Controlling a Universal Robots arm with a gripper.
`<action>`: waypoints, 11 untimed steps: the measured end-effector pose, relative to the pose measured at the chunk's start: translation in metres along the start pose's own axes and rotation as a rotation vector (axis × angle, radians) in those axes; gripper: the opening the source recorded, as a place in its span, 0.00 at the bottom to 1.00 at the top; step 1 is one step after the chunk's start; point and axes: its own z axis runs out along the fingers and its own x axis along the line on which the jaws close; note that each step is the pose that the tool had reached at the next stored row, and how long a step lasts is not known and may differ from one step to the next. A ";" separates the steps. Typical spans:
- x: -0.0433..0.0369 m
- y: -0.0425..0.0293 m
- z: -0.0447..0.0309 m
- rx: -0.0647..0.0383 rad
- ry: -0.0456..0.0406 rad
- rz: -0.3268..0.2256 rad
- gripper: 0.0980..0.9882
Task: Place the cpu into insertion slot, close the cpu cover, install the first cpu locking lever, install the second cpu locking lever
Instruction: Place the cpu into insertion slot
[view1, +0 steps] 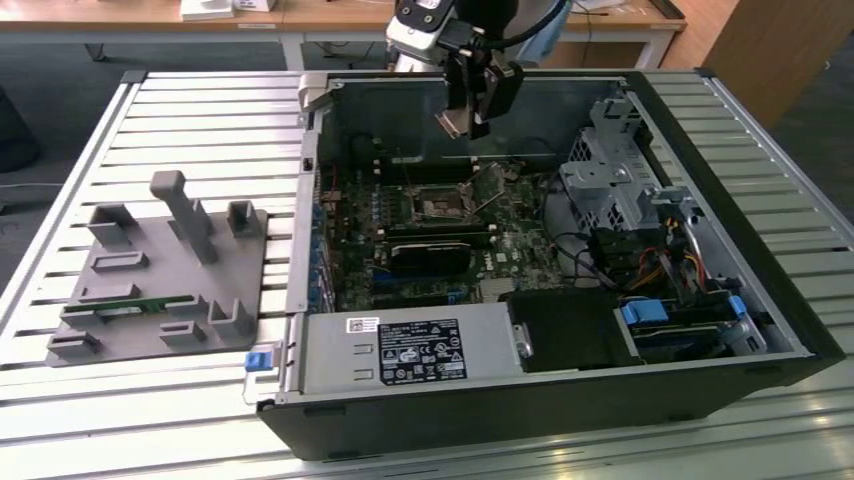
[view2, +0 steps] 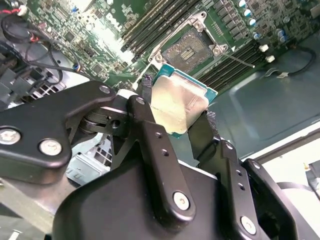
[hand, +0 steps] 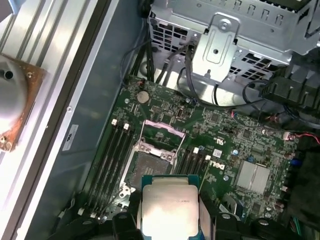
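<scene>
My gripper (view1: 467, 118) hangs above the open computer case, shut on the cpu (view2: 176, 104). The cpu is a pale silvery square chip with a green edge, pinched by its sides between my black fingers (view2: 144, 117). Below it on the green board lies the insertion slot (hand: 145, 169), a dark square with a silver rim and nothing in it. In the exterior view the insertion slot (view1: 441, 205) is lower and a little nearer than the gripper. The cpu cover (hand: 163, 132) stands tilted up at one edge of the slot. A thin locking lever (view2: 241, 60) sticks out beside the slot.
Memory slots (hand: 111, 160) flank the socket. A long black card (view1: 430, 256) lies nearer on the board. A metal drive cage (view1: 611, 190) with cables fills the exterior view's right side of the case. A grey fixture plate (view1: 160, 270) sits on the slatted table (view1: 200, 120).
</scene>
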 end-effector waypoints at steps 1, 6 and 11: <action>0.0000 0.0000 0.0001 0.000 -0.0009 0.011 0.50; 0.0000 0.0000 0.0004 -0.001 -0.0055 0.061 0.50; 0.0000 -0.0001 0.0006 -0.002 -0.0100 0.112 0.50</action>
